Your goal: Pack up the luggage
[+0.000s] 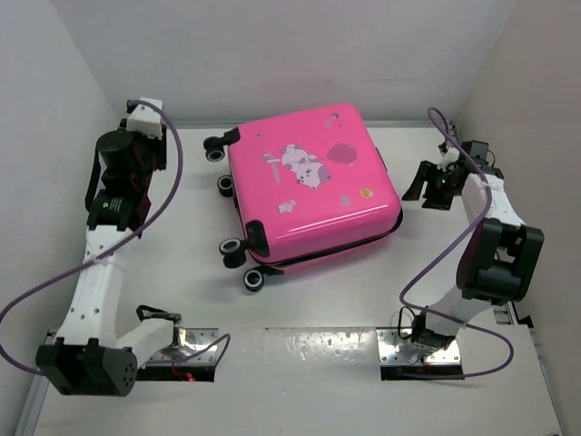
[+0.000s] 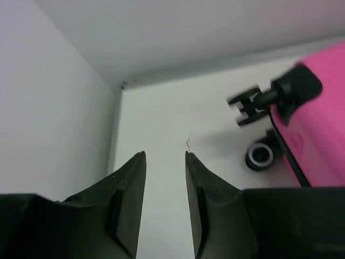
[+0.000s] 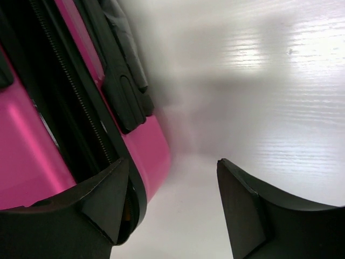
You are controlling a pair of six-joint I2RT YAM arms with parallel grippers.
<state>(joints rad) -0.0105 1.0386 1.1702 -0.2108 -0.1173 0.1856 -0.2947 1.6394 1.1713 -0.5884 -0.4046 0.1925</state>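
Luggage (image 2: pixel 318 140) cut by frame edge — upper wheel (image 2: pixel 249 106) blurred.

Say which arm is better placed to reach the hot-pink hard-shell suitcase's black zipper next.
Right, probably. The right hand, open, hangs beside the black zipper of the hot-pink hard-shell suitcase; the left hand, also open, faces the white table by the black wheels.
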